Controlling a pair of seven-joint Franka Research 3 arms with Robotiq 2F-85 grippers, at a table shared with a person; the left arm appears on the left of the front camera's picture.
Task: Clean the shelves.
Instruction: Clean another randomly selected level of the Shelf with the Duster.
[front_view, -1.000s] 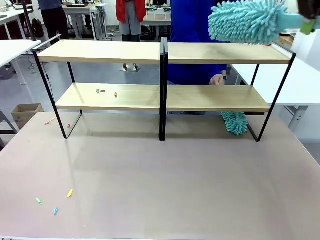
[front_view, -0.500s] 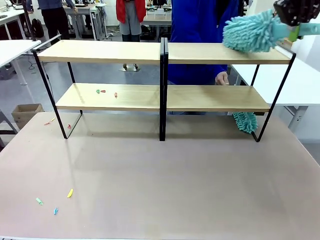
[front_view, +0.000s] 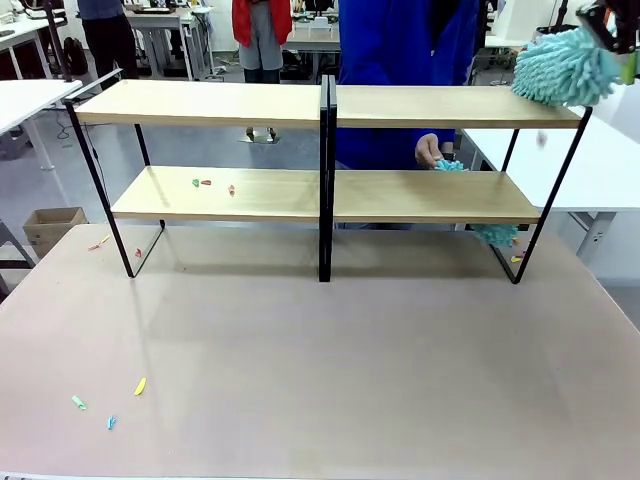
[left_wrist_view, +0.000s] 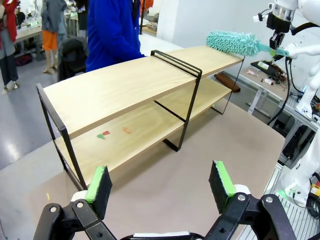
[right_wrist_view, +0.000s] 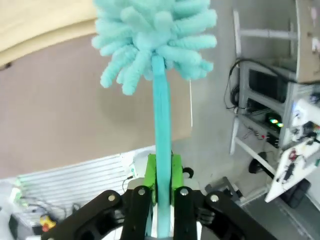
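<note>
The shelves (front_view: 320, 105) stand across the far half of the table, also in the left wrist view (left_wrist_view: 130, 85). My right gripper (front_view: 608, 22) is shut on the handle (right_wrist_view: 161, 145) of a teal fluffy duster (front_view: 565, 65), whose head sits at the right end of the top board (left_wrist_view: 235, 42). My left gripper (left_wrist_view: 160, 182) hangs open and holds nothing, well back from the rack. Small coloured scraps (front_view: 203, 183) lie on the lower board's left part. Behind the rack, a person's hand (front_view: 428, 150) holds a second teal duster (front_view: 495, 235) at the lower board's right end.
Loose coloured scraps (front_view: 140, 385) lie on the table's front left, and more near the rack's left foot (front_view: 100, 242) and right foot (front_view: 517, 258). A cardboard box (front_view: 52, 228) sits on the floor at the left. White tables (front_view: 610, 170) flank the rack.
My right gripper has swept the duster rightward along the top board to its right end. The person's hand and duster have shifted at the lower board's right end.
</note>
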